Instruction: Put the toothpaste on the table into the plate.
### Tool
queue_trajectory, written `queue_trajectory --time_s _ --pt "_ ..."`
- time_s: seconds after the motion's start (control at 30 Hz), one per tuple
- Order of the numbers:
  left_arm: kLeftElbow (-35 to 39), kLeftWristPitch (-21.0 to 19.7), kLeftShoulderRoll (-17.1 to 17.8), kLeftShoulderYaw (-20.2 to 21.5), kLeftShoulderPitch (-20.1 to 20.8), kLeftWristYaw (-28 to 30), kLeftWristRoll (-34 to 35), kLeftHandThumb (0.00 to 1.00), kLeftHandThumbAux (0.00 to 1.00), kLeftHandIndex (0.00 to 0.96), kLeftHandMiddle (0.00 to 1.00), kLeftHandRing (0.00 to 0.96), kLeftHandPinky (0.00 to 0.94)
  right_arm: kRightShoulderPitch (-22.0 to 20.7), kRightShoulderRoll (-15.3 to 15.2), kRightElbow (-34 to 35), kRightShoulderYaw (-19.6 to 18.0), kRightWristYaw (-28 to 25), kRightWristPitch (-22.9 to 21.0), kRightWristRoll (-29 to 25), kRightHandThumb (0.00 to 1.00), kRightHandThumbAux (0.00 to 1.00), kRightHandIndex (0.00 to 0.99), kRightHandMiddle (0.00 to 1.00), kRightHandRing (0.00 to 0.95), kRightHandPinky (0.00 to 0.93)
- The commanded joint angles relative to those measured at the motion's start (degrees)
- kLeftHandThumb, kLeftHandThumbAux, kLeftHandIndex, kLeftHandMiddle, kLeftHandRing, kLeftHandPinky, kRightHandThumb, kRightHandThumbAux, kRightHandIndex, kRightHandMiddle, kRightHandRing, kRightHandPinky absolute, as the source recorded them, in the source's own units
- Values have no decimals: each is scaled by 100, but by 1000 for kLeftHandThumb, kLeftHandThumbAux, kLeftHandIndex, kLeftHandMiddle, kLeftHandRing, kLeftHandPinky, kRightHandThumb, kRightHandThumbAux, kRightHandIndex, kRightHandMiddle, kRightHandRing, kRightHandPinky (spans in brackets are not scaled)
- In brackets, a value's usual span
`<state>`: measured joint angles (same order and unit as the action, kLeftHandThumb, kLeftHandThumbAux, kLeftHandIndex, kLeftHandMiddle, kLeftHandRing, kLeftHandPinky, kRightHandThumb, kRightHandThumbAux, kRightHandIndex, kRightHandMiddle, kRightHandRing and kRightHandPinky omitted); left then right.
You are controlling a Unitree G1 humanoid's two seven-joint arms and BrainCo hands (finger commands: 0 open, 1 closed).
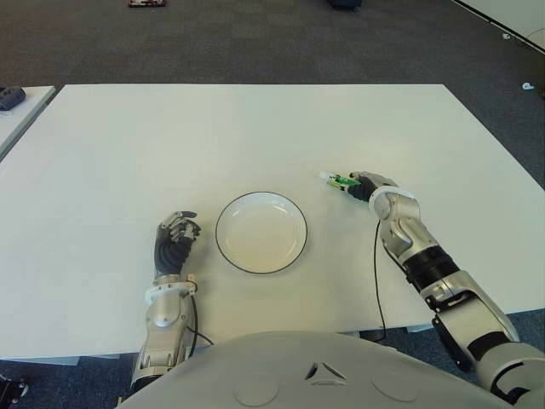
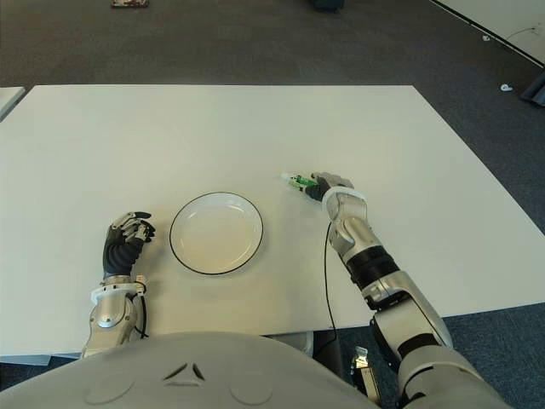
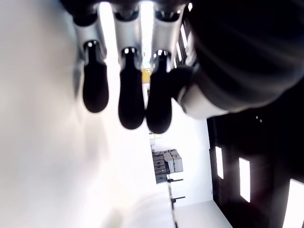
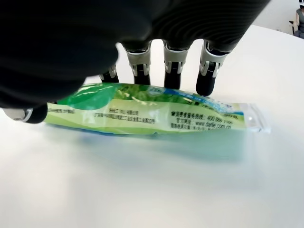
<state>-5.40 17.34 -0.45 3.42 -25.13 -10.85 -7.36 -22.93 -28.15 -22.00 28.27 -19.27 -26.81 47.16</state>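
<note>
From the left eye view, a white table [image 1: 255,128] carried a white plate with a dark rim [image 1: 261,232], bare inside, near the robot's edge. The right hand [image 1: 364,186] lay to the right of the plate and a little farther out, set over a green-and-white toothpaste packet [image 1: 338,179] whose end poked out toward the plate; packet and plate were apart. The left hand [image 1: 175,236] showed just left of the plate, fingers curled with nothing in them. The right eye view showed the same layout, the toothpaste [image 2: 298,181] on the tabletop beyond the plate's right rim [image 2: 260,223]. In the left wrist view, three dark fingertips [image 3: 130,102] hung bent beside the white surface, holding nothing. In the right wrist view, the packet [image 4: 156,115] lay flat on the table, its sealed clear end free, with the fingers [image 4: 173,71] arched down behind it and their tips against its far edge, the thumb at the near end; whether the grip had truly closed on it could not be told.
</note>
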Motion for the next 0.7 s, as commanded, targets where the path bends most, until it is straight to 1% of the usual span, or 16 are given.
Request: queue_trajectory --time_s 0.03,0.17,0.4,0.63,0.7 --pt "-107 -263 5 -16 -117 88 33 697 720 430 612 604 583 -166 136 -834 164 132 199 16 443 120 0 0 0 0" --pt "-92 -254 0 -25 -134 75 20 697 720 430 611 602 579 -305 253 -1288 220 317 303 -13 446 121 0 0 0 0" --pt "53 -366 -33 -41 -206 -4 -70 699 720 430 611 601 583 -558 482 -2080 349 621 430 -32 461 126 0 0 0 0" --pt "201 -470 -70 -34 -284 -44 -131 702 719 431 606 597 581 -725 679 -2575 469 848 470 4 497 129 0 0 0 0" --pt "263 -525 -96 -30 -314 -58 -132 702 719 431 603 595 579 -775 788 -2706 537 898 422 43 507 128 0 0 0 0"
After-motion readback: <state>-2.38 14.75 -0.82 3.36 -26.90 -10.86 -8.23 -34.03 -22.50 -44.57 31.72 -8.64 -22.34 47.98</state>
